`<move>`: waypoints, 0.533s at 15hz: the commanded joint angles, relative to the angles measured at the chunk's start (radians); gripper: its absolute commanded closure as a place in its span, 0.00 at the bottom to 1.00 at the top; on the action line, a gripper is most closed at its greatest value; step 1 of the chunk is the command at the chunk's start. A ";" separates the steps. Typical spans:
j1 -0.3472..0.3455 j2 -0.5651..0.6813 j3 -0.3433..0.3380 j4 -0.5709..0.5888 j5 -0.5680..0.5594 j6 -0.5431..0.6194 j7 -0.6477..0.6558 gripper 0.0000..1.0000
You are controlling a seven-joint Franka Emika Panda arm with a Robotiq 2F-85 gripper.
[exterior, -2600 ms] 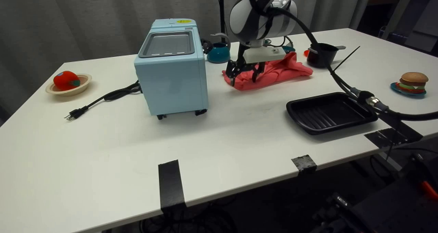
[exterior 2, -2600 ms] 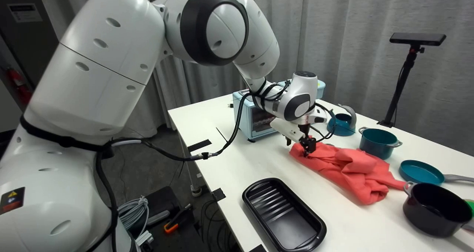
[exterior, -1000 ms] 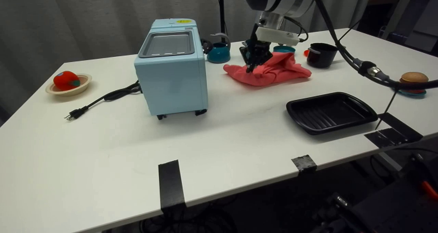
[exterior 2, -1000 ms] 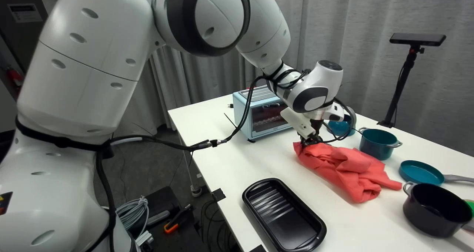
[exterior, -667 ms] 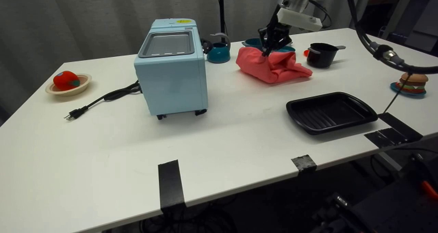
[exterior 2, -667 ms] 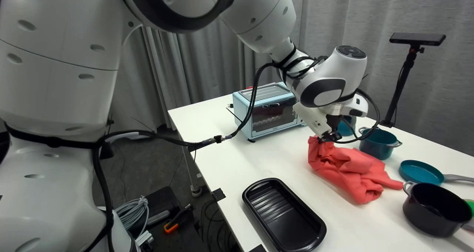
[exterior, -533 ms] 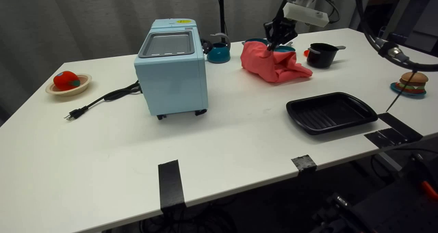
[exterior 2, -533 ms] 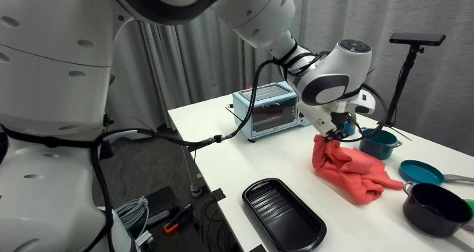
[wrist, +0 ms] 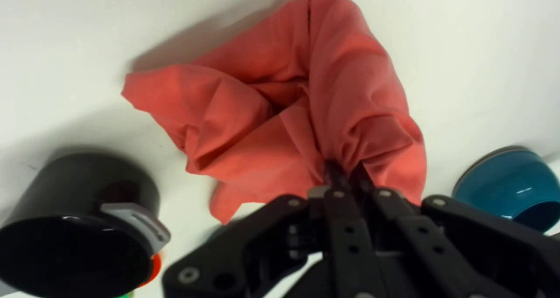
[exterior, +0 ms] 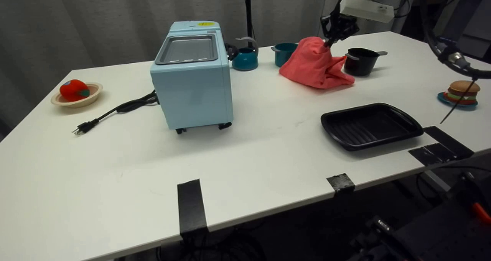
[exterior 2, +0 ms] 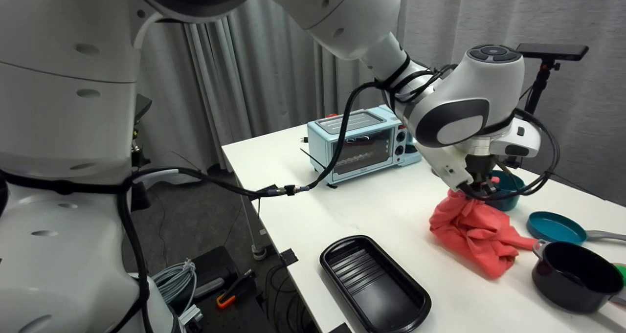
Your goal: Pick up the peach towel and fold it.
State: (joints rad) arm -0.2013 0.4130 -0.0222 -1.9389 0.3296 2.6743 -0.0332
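When the bench (exterior: 126, 192) is read from left to right in an exterior view, a beige bowl (exterior: 82, 103) stands beside the left edge with a red tomato (exterior: 73, 90) in it. A black power cord (exterior: 130, 105) leads toward the left edge from a pale blue toaster oven (exterior: 195, 94). A teal kettle (exterior: 245, 61) and a teal pot (exterior: 283, 56) follow, both near the far edge. The peach towel (exterior: 310, 64) is next, toward the far edge, between the teal pot and a black pot (exterior: 360, 64) set in from the far right corner. Its top is gathered to a raised peak; its lower folds appear to rest on the bench, although contact is hard to confirm. The gripper (wrist: 347, 172) clamps this peak, its fingertips set into the cloth in the wrist view. A black baking pan (exterior: 383, 122) lies near the front edge. Rightmost, a burger (exterior: 463, 91) on a teal plate (exterior: 445, 99) sits between the front and right edges.
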 commanded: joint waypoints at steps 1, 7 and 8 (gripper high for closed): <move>0.016 0.007 -0.073 -0.004 -0.061 0.036 0.097 0.98; 0.038 0.100 -0.171 0.052 -0.183 -0.019 0.251 0.92; 0.039 0.115 -0.174 0.059 -0.192 -0.038 0.263 0.68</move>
State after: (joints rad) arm -0.1924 0.4663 -0.1566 -1.9313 0.1849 2.6828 0.1617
